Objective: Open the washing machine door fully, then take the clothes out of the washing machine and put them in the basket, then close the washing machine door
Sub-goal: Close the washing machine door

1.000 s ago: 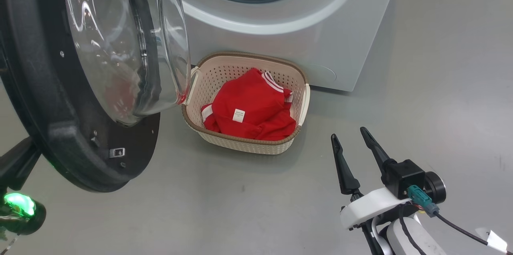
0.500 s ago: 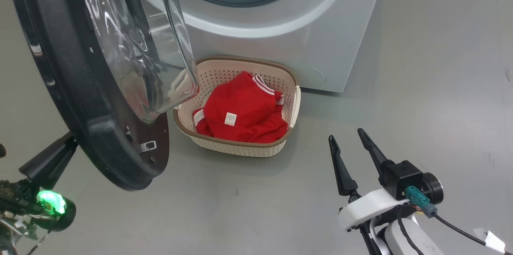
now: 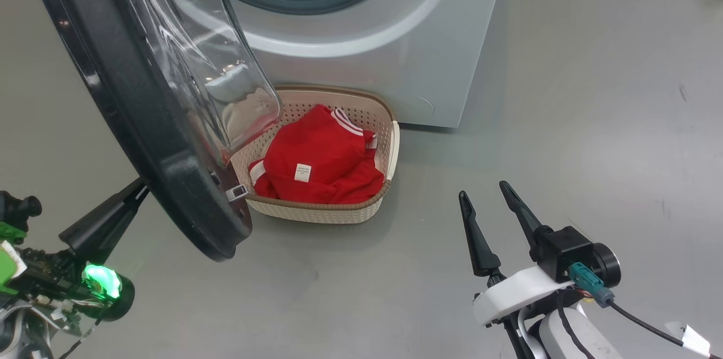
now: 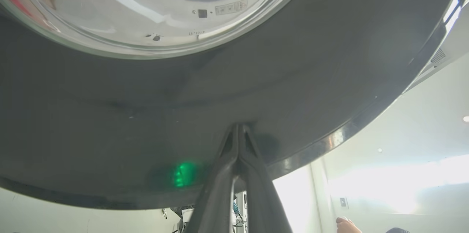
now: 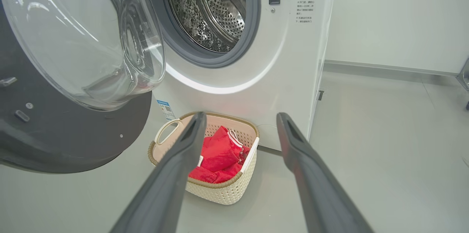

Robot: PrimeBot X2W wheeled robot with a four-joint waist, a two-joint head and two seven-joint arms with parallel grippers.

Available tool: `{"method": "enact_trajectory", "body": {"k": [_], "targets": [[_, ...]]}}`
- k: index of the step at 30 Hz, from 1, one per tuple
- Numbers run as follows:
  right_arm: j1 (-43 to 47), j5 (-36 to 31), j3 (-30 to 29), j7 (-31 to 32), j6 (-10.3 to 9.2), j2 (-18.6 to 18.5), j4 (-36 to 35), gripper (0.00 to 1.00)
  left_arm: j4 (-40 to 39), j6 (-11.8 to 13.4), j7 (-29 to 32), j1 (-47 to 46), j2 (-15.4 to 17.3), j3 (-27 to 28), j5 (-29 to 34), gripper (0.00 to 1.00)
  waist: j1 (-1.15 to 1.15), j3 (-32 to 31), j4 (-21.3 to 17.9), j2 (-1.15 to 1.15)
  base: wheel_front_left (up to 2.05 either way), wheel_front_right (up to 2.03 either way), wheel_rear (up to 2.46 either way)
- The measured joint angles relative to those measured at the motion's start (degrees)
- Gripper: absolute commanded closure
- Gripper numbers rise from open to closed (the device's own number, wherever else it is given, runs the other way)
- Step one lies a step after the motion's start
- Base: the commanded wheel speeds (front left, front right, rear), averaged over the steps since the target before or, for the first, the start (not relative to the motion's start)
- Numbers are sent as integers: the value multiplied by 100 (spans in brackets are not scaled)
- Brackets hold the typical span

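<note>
Now | one door (image 3: 179, 192) open | one basket (image 3: 316, 214) of clothes (image 3: 325, 153) | left fingers (image 4: 222, 176) clenched | right fingers (image 3: 478, 237) released

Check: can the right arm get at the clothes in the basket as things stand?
Probably yes: the right gripper, jaws open and empty, faces the clothes in the basket across bare floor; the door overhangs only its left edge.

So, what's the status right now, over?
Left hand shut, tips against door, outer face. Right hand open, holding nothing. Clothes in basket; door partly open. Basket low under door, probably clear.
</note>
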Motion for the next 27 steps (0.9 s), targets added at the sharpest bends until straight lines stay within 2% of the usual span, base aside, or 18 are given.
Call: {"method": "enact_trajectory", "body": {"k": [27], "targets": [[0,76,41,0,-94,1,-165,0,-156,5,-344,-1,-352,-216,118,100,0,55,-898,0,0,0,0]]}}
